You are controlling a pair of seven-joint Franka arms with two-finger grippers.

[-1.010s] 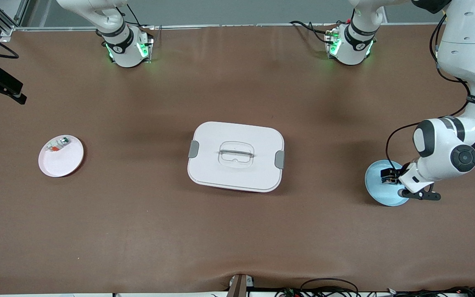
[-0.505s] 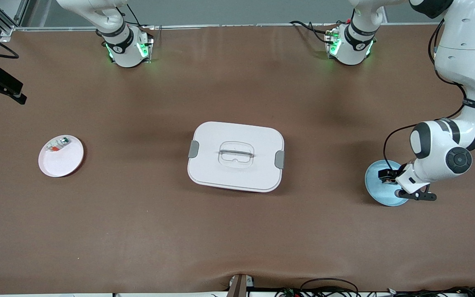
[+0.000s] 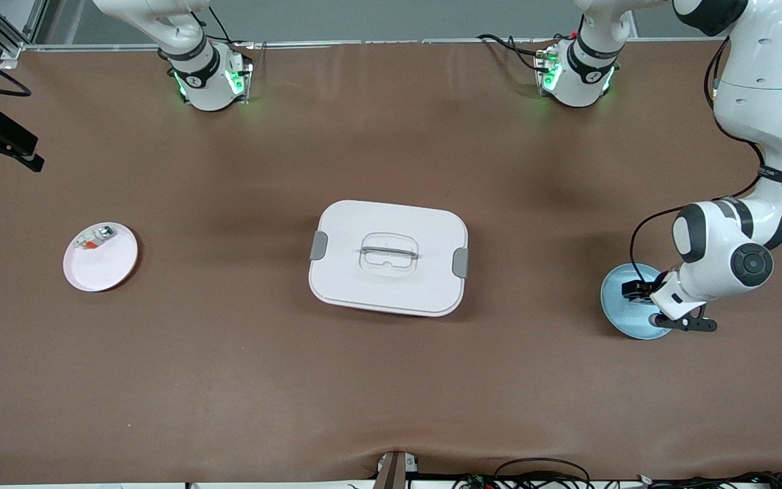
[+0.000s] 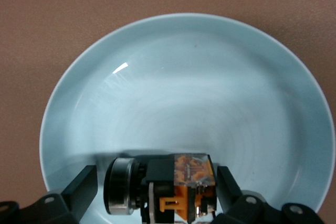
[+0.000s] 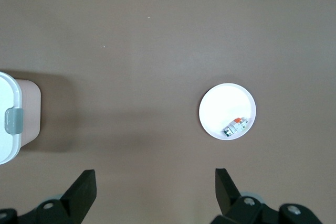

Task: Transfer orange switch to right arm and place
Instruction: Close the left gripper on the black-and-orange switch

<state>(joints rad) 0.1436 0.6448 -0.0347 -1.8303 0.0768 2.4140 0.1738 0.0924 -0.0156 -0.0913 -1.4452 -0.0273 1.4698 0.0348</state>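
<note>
One orange switch [image 4: 178,187] on one blue plate [image 4: 184,77], between open left end effector [image 4: 157,192] fingers, right end effector [image 5: 155,195] open, empty.

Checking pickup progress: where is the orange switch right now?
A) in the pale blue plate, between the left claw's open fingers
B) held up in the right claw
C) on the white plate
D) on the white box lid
A: the left wrist view shows the orange switch lying in the blue plate, with the left claw open around it.

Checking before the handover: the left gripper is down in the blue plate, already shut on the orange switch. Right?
Not quite. The left gripper is down in the blue plate, but open: its fingers stand apart either side of the orange switch, as the left wrist view shows.
</note>
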